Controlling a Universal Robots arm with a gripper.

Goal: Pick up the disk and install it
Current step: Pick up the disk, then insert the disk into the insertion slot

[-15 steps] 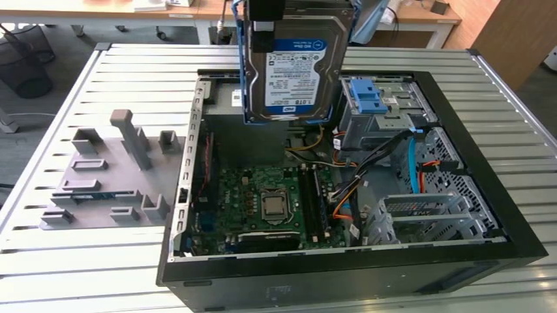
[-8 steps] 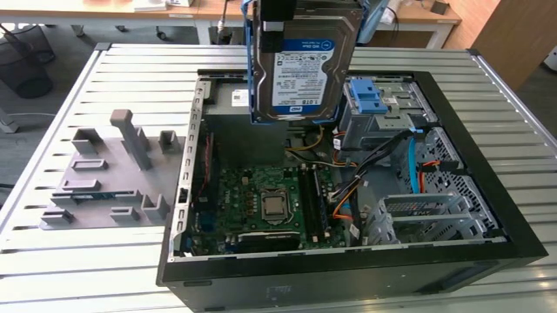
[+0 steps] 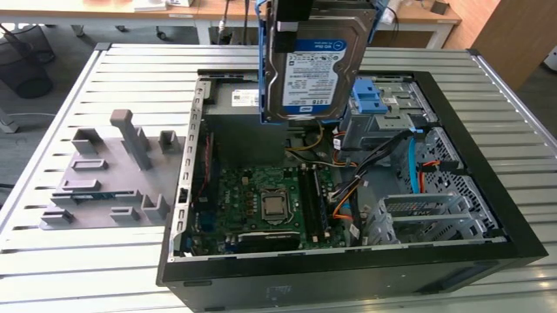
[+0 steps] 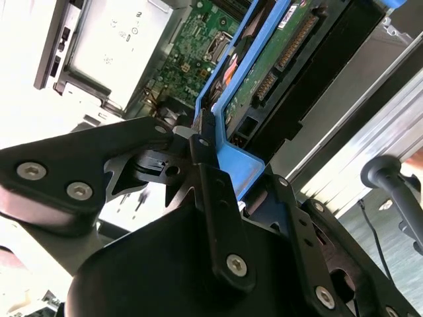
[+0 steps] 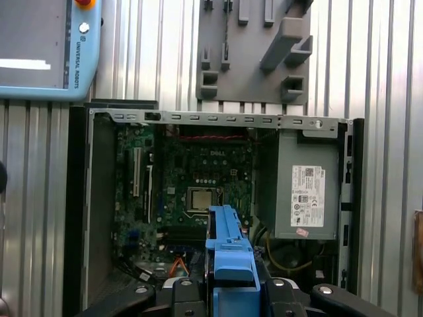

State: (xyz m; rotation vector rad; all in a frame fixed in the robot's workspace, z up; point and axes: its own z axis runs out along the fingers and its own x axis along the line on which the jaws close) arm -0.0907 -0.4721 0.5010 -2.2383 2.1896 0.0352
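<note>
disk [image 3: 312, 68]: up in the air, over the open computer case [image 3: 348, 280]
computer case: on the table [image 3: 130, 65]
motherboard [image 3: 265, 195]: inside the case, on its floor
peg plate [image 3: 104, 182]: on the table, at the exterior view's left of the case

Quick look: the gripper [image 3: 293, 26] comes in at the top centre of the exterior view, pointing straight down, and in the second wrist view its black fingers [image 4: 206, 165] are pinched tight on the blue edge of the disk [image 3: 314, 78], holding it upright in mid-air.
</note>
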